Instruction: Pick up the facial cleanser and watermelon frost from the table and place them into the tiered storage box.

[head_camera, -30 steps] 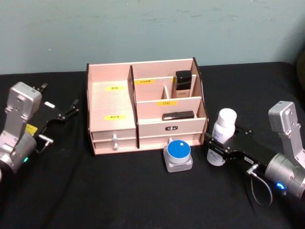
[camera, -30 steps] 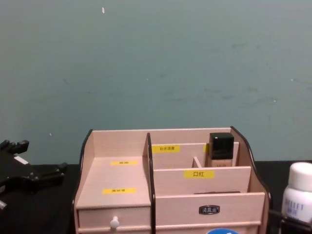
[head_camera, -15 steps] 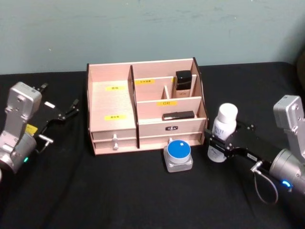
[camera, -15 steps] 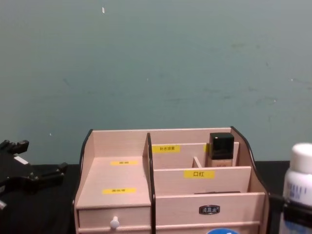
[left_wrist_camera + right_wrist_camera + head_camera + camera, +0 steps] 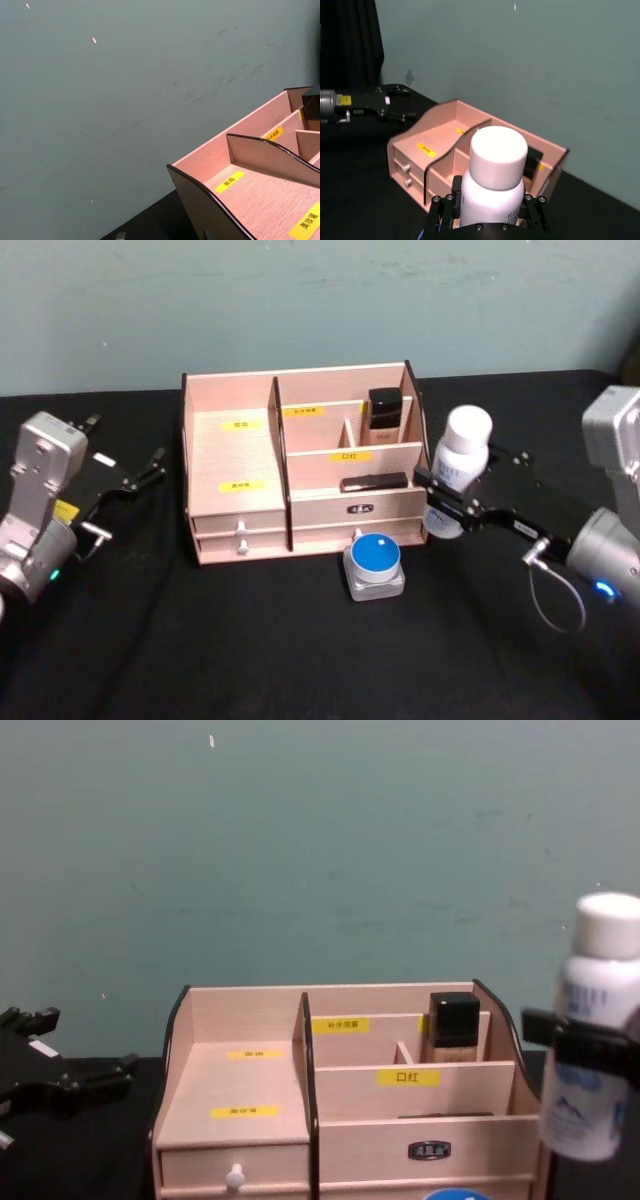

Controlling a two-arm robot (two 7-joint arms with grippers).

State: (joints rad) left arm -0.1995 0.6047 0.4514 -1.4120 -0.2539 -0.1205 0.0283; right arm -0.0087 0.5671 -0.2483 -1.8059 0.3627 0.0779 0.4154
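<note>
Black cloth bench [image 5: 250, 660], plain teal wall [image 5: 300, 300] behind. Left gripper [image 5: 128, 440] parked low over bench at far left, fingers spread, holding nothing. Tiered storage box [image 5: 235, 455] mid-bench, drawers facing robot; black-capped bottle [image 5: 384, 410] stands in back right compartment. Watermelon frost [image 5: 374, 565] sits on bench just in front of box's right drawers, upright, blue lid up. Facial cleanser [image 5: 458, 475] lifted off bench, just beside box's right end wall, long axis near vertical, white cap up, slight tilt. Right gripper [image 5: 445, 505] reaches in from right, fingers pinching bottle around its middle
</note>
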